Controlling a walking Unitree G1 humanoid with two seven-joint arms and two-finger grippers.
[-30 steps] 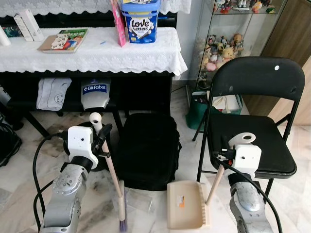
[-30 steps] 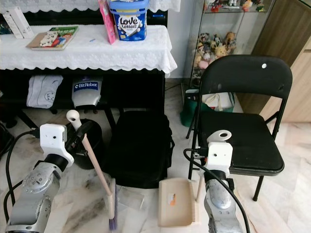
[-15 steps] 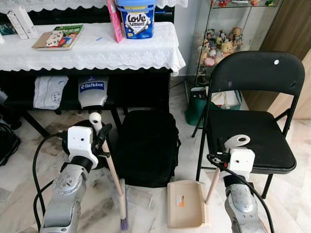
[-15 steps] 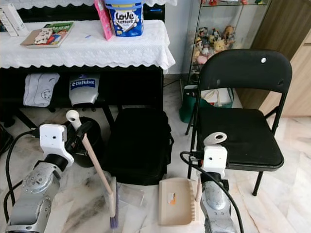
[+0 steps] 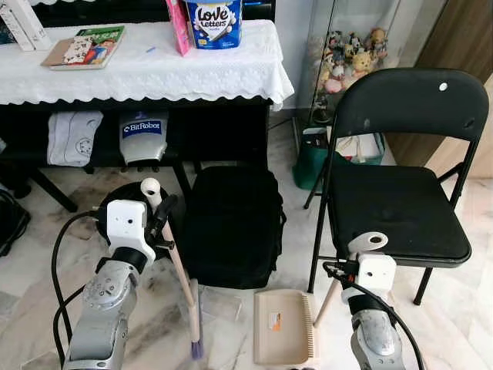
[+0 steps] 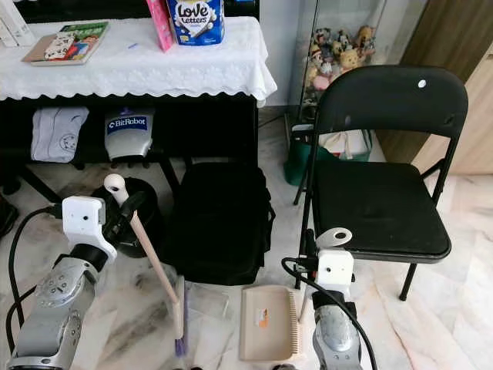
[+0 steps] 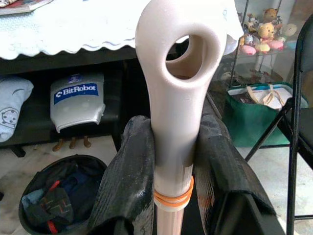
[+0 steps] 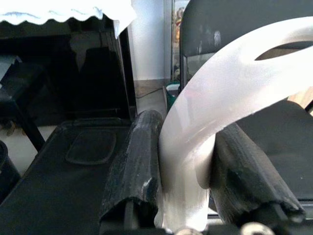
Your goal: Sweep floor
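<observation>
Black jaws clamp the cream plastic broom handle with its hanging loop; beyond, a white BitRobot-labelled case, possibly plastic.

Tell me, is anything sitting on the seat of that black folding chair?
No, the seat of the black folding chair is bare, with nothing resting on it.
</observation>
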